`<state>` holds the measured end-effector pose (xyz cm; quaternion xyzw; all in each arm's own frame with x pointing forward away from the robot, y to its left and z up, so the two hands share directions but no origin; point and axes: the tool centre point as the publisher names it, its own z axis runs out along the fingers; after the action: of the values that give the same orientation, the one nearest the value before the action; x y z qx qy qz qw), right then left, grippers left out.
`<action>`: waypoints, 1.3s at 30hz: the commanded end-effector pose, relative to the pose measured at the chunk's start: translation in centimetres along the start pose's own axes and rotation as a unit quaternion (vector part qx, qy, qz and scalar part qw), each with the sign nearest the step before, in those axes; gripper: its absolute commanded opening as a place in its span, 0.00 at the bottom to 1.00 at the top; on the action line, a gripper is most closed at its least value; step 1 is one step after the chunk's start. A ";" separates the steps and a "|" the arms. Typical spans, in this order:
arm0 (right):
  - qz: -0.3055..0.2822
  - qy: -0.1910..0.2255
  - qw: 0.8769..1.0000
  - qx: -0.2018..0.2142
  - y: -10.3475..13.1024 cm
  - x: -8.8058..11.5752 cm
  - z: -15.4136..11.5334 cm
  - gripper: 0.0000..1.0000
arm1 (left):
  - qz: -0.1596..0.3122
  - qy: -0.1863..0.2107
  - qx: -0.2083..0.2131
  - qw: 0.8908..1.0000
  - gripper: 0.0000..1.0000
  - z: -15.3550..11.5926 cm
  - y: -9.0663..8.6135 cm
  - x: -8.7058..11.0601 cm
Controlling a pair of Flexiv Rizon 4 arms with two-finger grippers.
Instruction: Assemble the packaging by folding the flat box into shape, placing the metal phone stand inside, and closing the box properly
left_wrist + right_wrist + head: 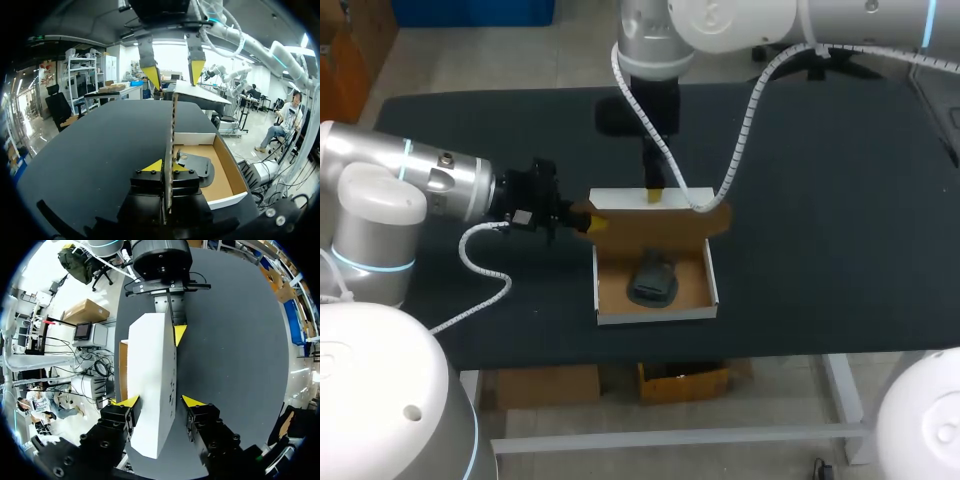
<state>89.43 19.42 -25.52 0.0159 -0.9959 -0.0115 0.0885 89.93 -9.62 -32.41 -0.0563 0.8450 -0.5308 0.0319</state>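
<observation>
The cardboard box (656, 314) lies open at the table's middle with the dark metal phone stand (653, 282) in its tray. Its lid (655, 222) stands upright at the back, white outside, brown inside. My left gripper (585, 222) is shut on the lid's left edge; in the left wrist view the thin cardboard (171, 125) runs up from between its yellow tips (167, 167), beside the stand (195, 165). My right gripper (655, 195) hangs over the lid's top edge. Its fingers straddle the white lid panel (152, 390), open (159, 401), one tip against it and one just clear.
The black table (820, 250) stretches bare to the right of the box and behind it. The front edge runs close below the tray. My right arm's white cable (745, 130) hangs down to the lid's right corner.
</observation>
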 end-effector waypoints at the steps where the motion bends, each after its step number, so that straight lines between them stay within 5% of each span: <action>1: -0.001 0.003 1.000 0.001 -0.1 0.0 0.4 0.49 | 0.000 -0.001 0.002 1.000 0.00 -0.1 0.1 -0.1; 21: 0.003 0.021 1.000 0.001 -0.2 -0.4 1.5 0.47 | 0.000 -0.001 0.002 1.000 0.00 -0.1 0.1 -0.1; 39: -0.011 0.000 1.000 -0.013 0.1 1.1 -1.4 0.50 | 0.000 -0.001 0.002 1.000 0.00 -0.1 0.1 -0.1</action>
<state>89.16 19.78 -24.79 0.0250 -0.9950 -0.0230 0.0939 90.02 -9.53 -32.35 -0.0569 0.8448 -0.5311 0.0324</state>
